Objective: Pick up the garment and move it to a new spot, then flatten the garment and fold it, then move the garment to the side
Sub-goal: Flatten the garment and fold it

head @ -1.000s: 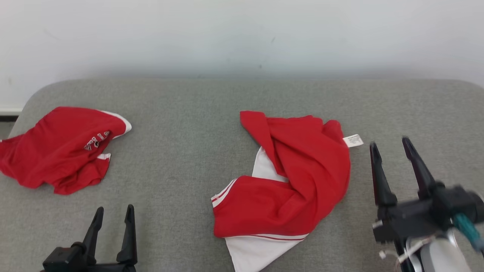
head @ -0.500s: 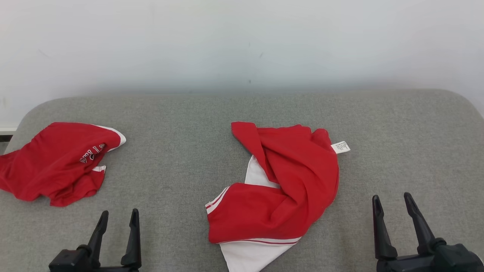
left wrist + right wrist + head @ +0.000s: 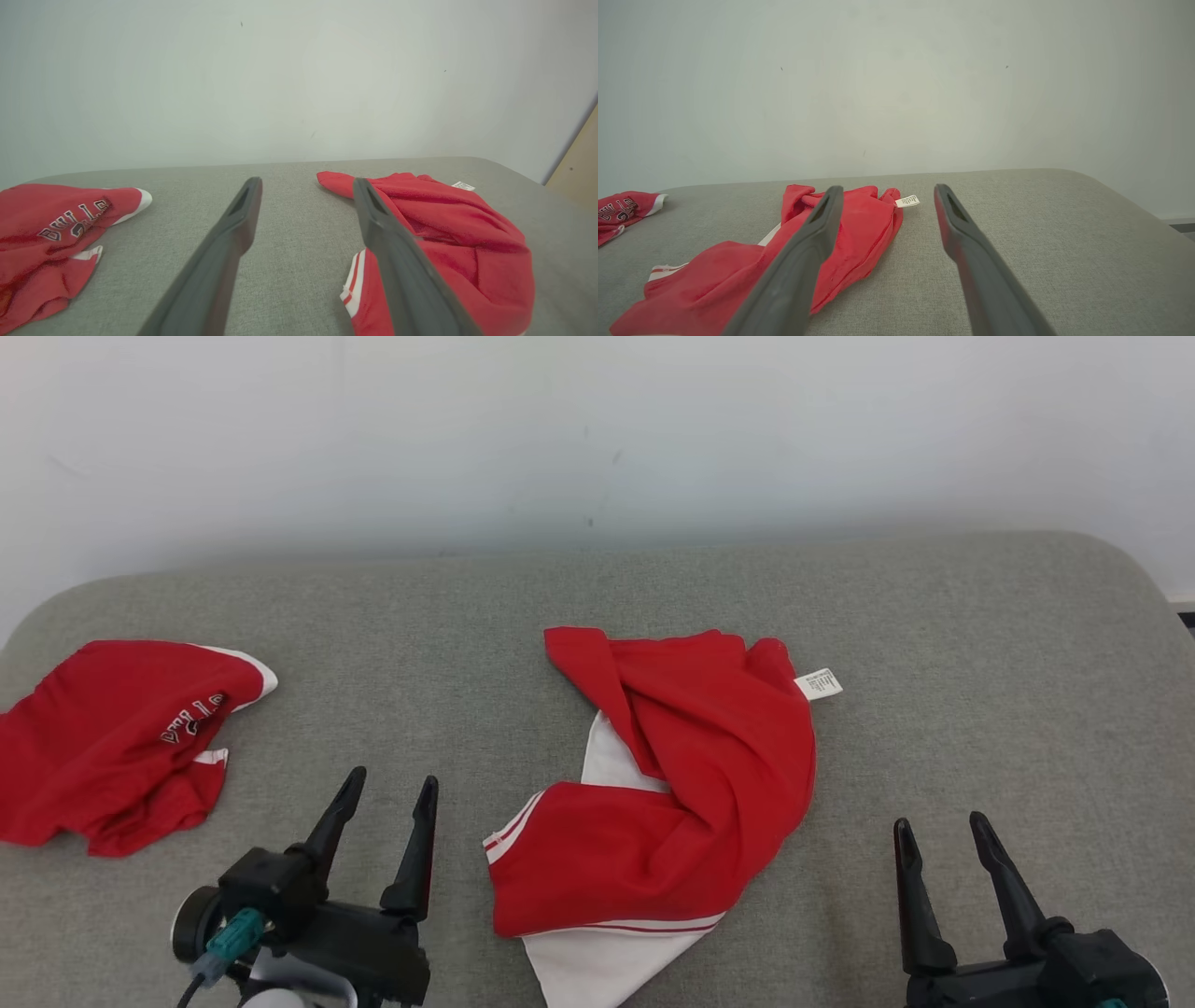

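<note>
A grey upholstered surface (image 3: 980, 644) runs back to a pale wall. The crumpled red-and-white jersey garment (image 3: 691, 784) lies between the grippers, its long axis roughly along their pointing direction. The left gripper (image 3: 393, 777), jaws spread and empty, is nearer, with the striped hem just to its right. The right gripper (image 3: 939, 820), likewise spread, stands farther off. In the right wrist view the cloth seems to meet that gripper's left finger, but the head view shows bare grey between them.

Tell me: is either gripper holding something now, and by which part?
Nothing is held. The left gripper and the right gripper both stand open and empty; the red garment lies between them, untouched.
</note>
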